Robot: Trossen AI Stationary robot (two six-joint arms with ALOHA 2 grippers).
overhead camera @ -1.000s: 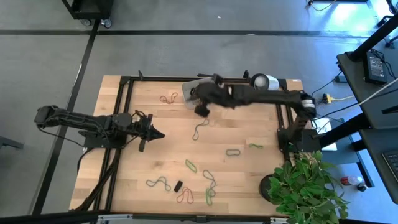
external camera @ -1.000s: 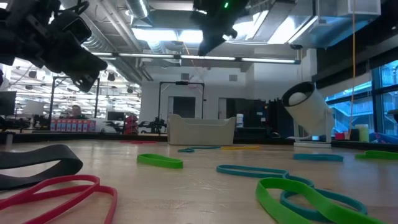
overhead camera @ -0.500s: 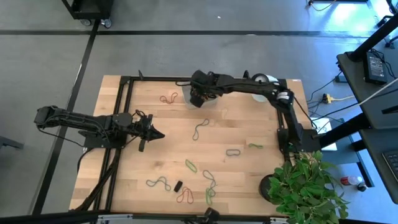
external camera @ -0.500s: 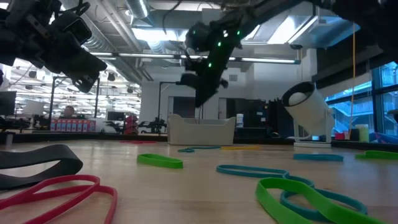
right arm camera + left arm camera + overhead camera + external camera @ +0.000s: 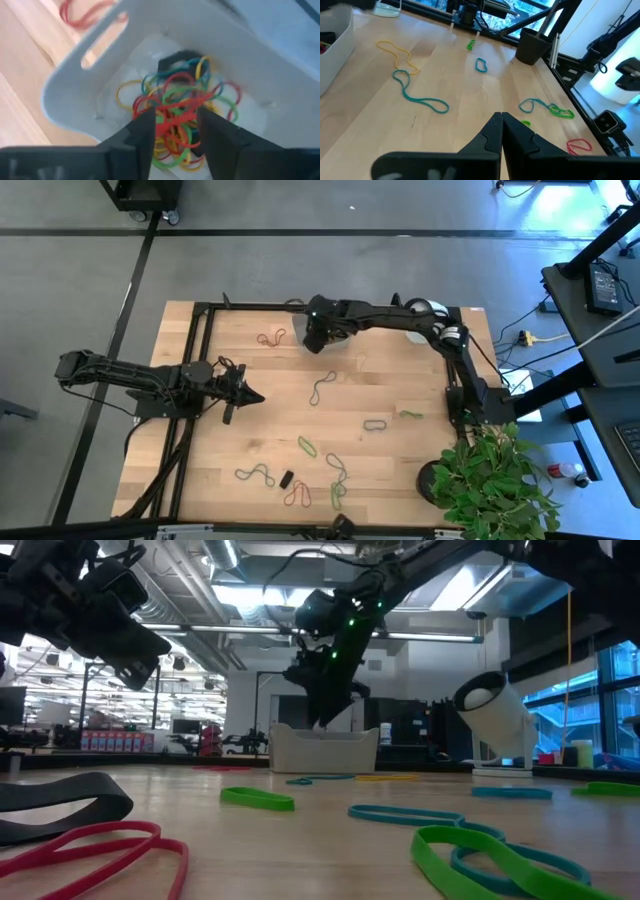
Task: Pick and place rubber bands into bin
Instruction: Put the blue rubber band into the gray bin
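The bin (image 5: 75,85) stands near the table's far edge and holds a heap of rubber bands (image 5: 175,107) in red, green, yellow, blue and black. My right gripper (image 5: 172,135) hangs open just above the bin (image 5: 322,750), fingers pointing down at the heap. From overhead, my right gripper (image 5: 317,336) covers most of the bin. More rubber bands lie flat on the wood: a red one (image 5: 270,337), a teal one (image 5: 321,388), a green one (image 5: 307,445). My left gripper (image 5: 258,395) is shut and waits above the table's left part, holding nothing.
A white round object (image 5: 425,308) stands at the far right and a potted plant (image 5: 490,480) at the near right corner. Further bands (image 5: 337,480) and a black one (image 5: 287,478) lie near the front edge. A black frame (image 5: 200,360) borders the table.
My right gripper has gone toward the table's far edge, from beside the bin to above it. It has come down from high up until it hangs just over the bin's rim.
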